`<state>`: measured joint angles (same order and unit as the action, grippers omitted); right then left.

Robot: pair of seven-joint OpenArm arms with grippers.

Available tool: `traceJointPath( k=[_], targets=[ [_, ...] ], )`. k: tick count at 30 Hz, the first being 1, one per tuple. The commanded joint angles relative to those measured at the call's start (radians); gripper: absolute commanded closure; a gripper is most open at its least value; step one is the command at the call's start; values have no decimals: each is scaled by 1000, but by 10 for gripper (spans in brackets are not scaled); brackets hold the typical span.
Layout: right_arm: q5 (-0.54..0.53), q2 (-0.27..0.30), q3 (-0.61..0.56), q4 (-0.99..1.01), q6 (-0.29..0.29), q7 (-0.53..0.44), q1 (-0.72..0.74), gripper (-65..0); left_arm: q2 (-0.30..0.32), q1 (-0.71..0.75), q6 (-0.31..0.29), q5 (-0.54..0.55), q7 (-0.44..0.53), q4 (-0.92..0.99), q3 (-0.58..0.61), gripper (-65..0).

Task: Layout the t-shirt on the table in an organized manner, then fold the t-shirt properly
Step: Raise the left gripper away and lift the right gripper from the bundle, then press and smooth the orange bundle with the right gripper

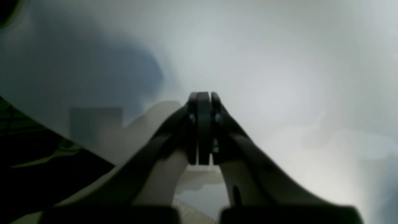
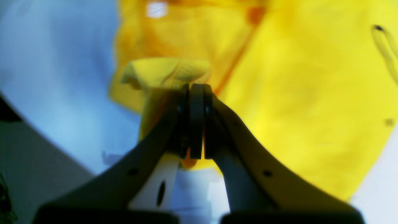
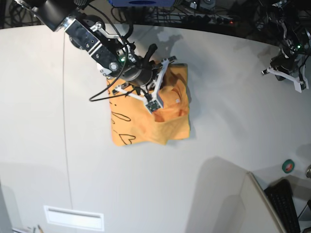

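The orange-yellow t-shirt (image 3: 146,128) lies bunched in a rough square on the white table (image 3: 218,145), with black lettering showing at its left edge. My right gripper (image 3: 153,106) stands over the shirt's middle, shut on a raised fold of the cloth. In the right wrist view the t-shirt (image 2: 295,93) fills the upper right, and a pinched flap rises just past the right gripper (image 2: 196,90). My left gripper (image 3: 291,80) hovers far off at the table's right rear. In the left wrist view the left gripper (image 1: 203,96) is shut and holds nothing, above the bare table (image 1: 279,77).
A thin dark seam (image 3: 65,121) runs down the table's left part. A green tape roll (image 3: 287,166), a keyboard (image 3: 286,204) and a slanted grey panel (image 3: 243,204) sit at the front right. A white label strip (image 3: 73,217) lies at the front left. Cables crowd the back edge.
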<state>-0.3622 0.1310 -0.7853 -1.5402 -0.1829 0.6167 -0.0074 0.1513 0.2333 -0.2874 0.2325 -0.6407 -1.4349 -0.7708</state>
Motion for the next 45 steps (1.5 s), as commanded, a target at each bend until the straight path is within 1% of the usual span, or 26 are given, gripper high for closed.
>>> traceJointPath(
  k=[1, 3, 10, 12, 13, 14, 16, 17, 20, 24, 26, 28, 31, 35, 37, 39, 41, 42, 45],
  targets=[
    [-2, -6, -13, -29, 4, -16, 2, 0, 18, -2, 0, 3, 15, -13, -5, 0],
    [-2, -8, -61, -32, 4, -16, 1, 0, 32, -2, 0, 3, 15, -11, -5, 0],
    [-2, -11, -208, -50, 4, -14, 25, 0, 37, -5, 0, 3, 15, -11, -5, 0],
    [-2, -3, -217, -92, 1, -14, 34, 0, 54, -5, 0, 3, 15, -11, -5, 0],
    [-2, 9, -207, -119, -7, -14, 34, 0, 60, -4, 0, 3, 15, -11, -6, 0],
    [-2, 25, -185, -141, -33, -14, 36, 0, 69, -1, 0, 3, 15, -11, -6, 0],
    [-2, 31, -135, -148, -86, -14, 43, 0, 80, 4, 0, 3, 17, -11, -32, 0],
    [-2, 31, -96, -138, -103, -14, 56, 0, 78, 1, 0, 3, 17, -11, -62, 0],
    [-2, 28, -6, -62, -111, -22, 86, 0, 75, -2, 0, 3, 17, -11, -117, 0],
    [-2, -6, 50, 65, -111, -22, 159, 0, 74, 4, 0, 3, 17, -11, -121, 0],
    [-2, -35, 50, 137, -109, -24, 200, 0, 72, 7, 0, 3, 17, -11, -118, 0],
    [-2, -72, 48, 191, -94, -24, 226, 0, 70, 7, 0, 3, 17, -11, -118, 0],
    [-2, -144, 46, 272, -63, -28, 261, 0, 70, 7, 0, 3, 17, -11, -117, 0],
    [-2, -230, 45, 378, -37, -110, 306, 0, 70, 7, 0, 3, 17, -11, -117, 0],
    [-2, -262, 42, 427, -11, -154, 329, 0, 70, 7, 0, 3, 17, -11, -117, 0],
    [-2, -270, -15, 453, 6, -194, 364, 0, 70, 7, 0, 3, 15, -11, -117, 0],
    [-2, -265, -98, 439, 6, -206, 396, 0, 70, 7, 0, 3, 15, -11, -117, 0],
    [-4, -262, -119, 421, 6, -205, 404, 0, 70, 7, 0, 3, 15, -11, -117, 0],
    [-4, -198, -119, 318, 1, -183, 393, 0, 70, 7, 0, 3, 15, -11, -117, 0]
  ],
)
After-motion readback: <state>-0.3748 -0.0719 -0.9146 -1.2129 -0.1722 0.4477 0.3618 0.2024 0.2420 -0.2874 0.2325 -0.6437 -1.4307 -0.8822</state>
